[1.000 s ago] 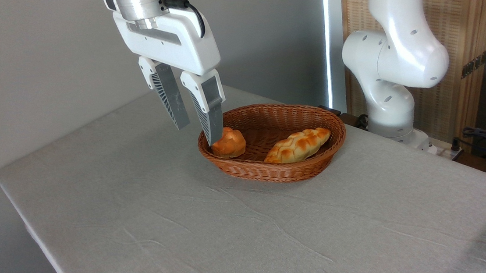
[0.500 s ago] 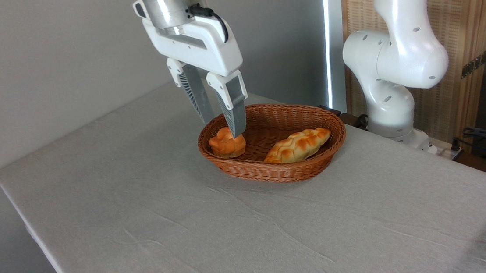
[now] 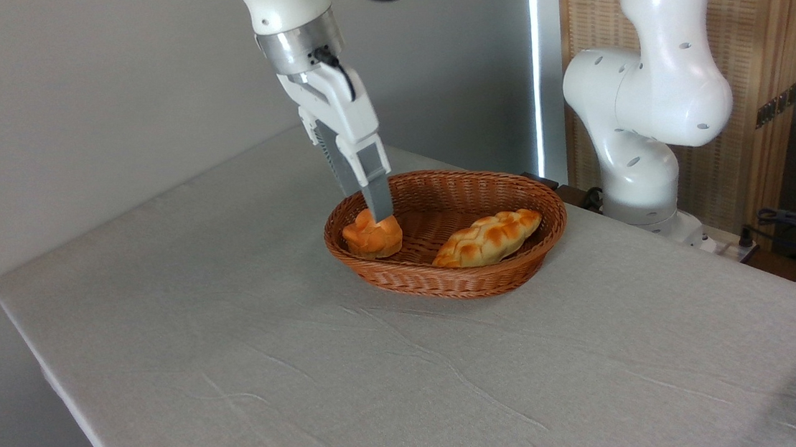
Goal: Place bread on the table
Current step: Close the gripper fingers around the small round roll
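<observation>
Bread sits at the basket's nine o'clock end; gripper tips meet its top, finger spacing unclear edge-on. No writing legible.

White arm reaches down from top, wrist tilted; grey-fingered end effector seen edge-on, finger gap not readable.

Over the last second the gripper has been carried right and away from the camera, from the basket's left rim to just above the bun. It has been turned so that the fingers are seen nearly edge-on, one behind the other. The bun has stayed in place inside the basket.
</observation>
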